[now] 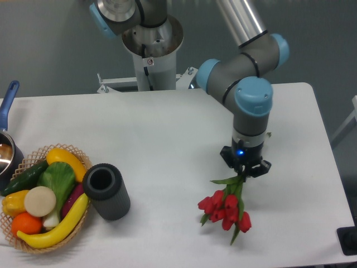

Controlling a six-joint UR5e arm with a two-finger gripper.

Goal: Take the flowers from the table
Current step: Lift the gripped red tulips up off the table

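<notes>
The flowers (225, 210), a small bunch of red tulips with green stems and leaves, lie at the right front of the white table (167, 139), buds toward the front edge. My gripper (244, 172) points straight down at the stem end of the bunch. Its fingers look closed around the green stems (239, 184). I cannot tell whether the buds rest on the table or hang just above it.
A dark grey cylinder (107, 191) stands upright at the left front. Beside it a wicker basket (33, 245) holds fruit and vegetables. A pot with a blue handle (8, 111) stands at the left edge. The arm's base (150, 50) is at the back.
</notes>
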